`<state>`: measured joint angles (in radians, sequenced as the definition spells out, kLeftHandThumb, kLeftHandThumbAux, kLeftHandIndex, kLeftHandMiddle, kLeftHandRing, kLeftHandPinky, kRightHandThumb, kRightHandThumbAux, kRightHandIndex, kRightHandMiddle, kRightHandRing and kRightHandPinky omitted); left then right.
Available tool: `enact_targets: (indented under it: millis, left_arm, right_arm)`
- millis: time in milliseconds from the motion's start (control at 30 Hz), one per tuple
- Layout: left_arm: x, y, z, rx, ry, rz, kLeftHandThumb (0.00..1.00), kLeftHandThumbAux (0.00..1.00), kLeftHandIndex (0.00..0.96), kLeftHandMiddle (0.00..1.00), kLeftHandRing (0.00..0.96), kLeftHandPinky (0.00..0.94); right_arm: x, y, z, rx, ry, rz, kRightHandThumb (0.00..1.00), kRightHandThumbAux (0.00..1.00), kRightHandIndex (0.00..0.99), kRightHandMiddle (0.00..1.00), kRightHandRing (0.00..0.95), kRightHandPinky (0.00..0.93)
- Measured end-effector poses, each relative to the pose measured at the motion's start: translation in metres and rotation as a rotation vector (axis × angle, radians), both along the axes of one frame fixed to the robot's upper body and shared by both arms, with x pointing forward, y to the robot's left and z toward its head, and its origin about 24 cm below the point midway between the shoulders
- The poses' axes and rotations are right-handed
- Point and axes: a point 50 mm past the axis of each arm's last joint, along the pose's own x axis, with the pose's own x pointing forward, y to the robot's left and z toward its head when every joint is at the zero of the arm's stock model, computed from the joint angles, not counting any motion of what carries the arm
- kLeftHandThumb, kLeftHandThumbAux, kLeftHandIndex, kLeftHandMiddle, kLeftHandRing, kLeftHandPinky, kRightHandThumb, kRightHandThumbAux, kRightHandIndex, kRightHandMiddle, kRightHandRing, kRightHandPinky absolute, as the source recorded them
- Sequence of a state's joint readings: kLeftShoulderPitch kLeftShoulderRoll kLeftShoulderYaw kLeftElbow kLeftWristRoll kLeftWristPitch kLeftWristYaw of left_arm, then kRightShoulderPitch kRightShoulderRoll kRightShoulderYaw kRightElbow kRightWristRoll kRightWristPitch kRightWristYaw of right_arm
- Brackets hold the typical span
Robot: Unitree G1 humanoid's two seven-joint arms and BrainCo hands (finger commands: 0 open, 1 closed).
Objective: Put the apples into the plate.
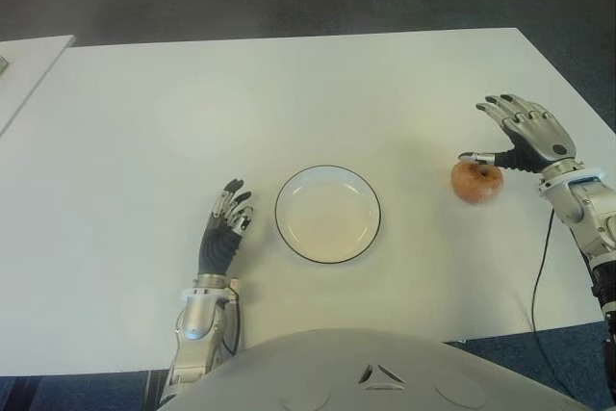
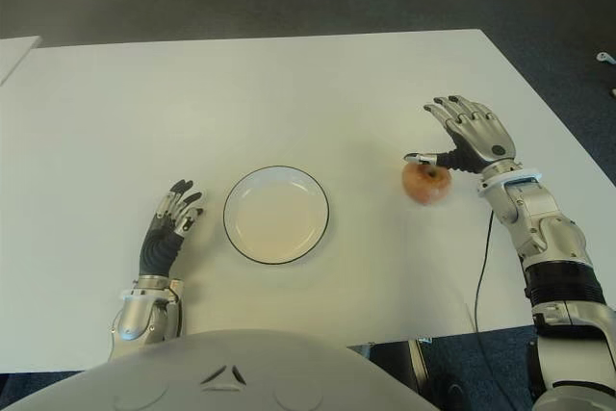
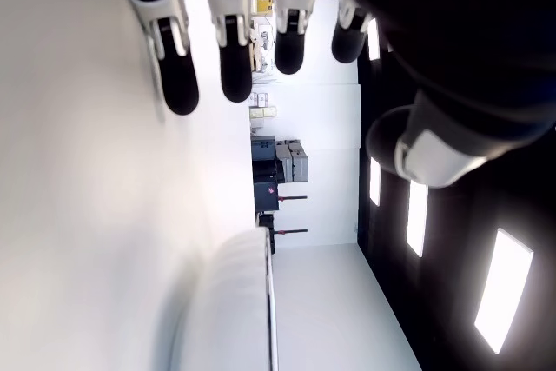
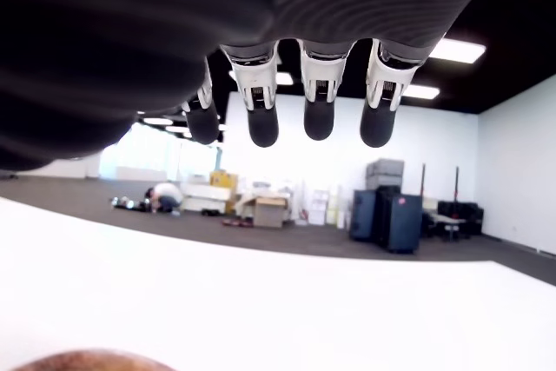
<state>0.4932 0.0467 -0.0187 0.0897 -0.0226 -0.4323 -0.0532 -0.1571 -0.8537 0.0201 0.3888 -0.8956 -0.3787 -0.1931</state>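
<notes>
Farthest left, a second table (image 1: pixel 29 69) shows only its corner, set right against the main white table (image 1: pixel 289 93) with only a thin seam between them. Next comes the left hand (image 1: pixel 223 233), showing over the near part of the white table just to the left of the plate, turned on its side, its fingers (image 3: pixel 178 76) stretched out straight and slightly apart, holding nothing. From its wrist camera the 4 dark fingertips hang close above the white surface, with the thumb off to 1 side, and I cannot tell whether they touch the tabletop.

At the middle of the near half sits the plate (image 1: pixel 327 172), round, white with a thin dark rim, and nothing lies in it.

Further right, well apart from the plate, is 1 apple (image 1: pixel 477 182), reddish with a paler patch, standing on the table with its stem hollow facing up. Only this 1 apple is in sight. The right hand (image 2: pixel 467 137) is just beside and above it, on its far right side, with the 4 fingers (image 4: pixel 318 110) spread wide and pointing away, and the thumb reaching across the top of the apple. Whether the thumb tip touches the fruit is unclear. The hand is wide, not closed around anything. A dark cable (image 1: pixel 541 267) runs over the table's near right edge below the wrist.
</notes>
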Motion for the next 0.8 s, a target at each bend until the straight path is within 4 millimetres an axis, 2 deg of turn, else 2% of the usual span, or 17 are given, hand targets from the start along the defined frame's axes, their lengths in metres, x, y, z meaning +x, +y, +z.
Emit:
enact_targets:
  millis: [300,800]
  left_arm:
    - [0.000,0.002,0.000,-0.012,0.003,-0.003,0.138,0.575,0.053,0.103,0.173,0.243]
    - [0.000,0.006,0.000,-0.011,0.001,-0.005,0.145,0.587,0.059,0.117,0.189,0.258]
  right_arm:
    - [-0.001,-0.008,-0.015,0.021,0.053,-0.039,0.266,0.182,0.000,0.000,0.000,0.000]
    - [-0.003,-0.005,-0.016,0.057,0.057,-0.067,0.249,0.205,0.000,0.011,0.000,0.000]
